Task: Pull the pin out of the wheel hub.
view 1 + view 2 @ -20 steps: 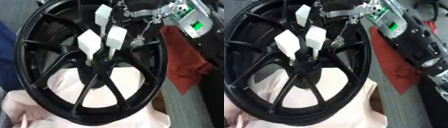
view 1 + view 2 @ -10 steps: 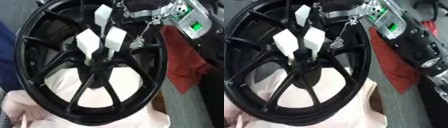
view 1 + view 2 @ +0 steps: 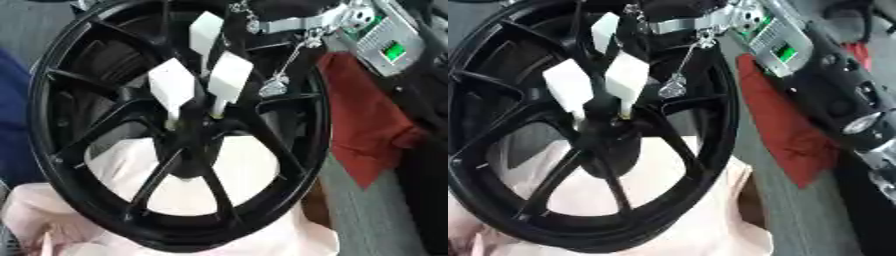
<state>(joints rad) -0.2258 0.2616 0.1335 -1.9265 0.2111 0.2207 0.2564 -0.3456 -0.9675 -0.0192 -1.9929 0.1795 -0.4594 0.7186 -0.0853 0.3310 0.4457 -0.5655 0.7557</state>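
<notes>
A black spoked wheel (image 3: 297,150) lies tilted on a pale pink cloth (image 3: 249,170). Its hub (image 3: 191,142) sits at the centre where the spokes meet. My right hand (image 3: 229,82) reaches down from the top right, and its dark fingers are beside white blocks that stand on stems in the hub. Between the blocks only the black hub shows. A small yellowish bit shows at the foot of the blocks. My left hand is in no view.
A thin metal chain with a silver tag (image 3: 273,87) hangs from my right wrist over the rim. My forearm carries a green-lit panel (image 3: 391,49). A red cloth (image 3: 367,135) lies right of the wheel on grey floor (image 3: 376,220). Blue fabric (image 3: 13,125) is at the left edge.
</notes>
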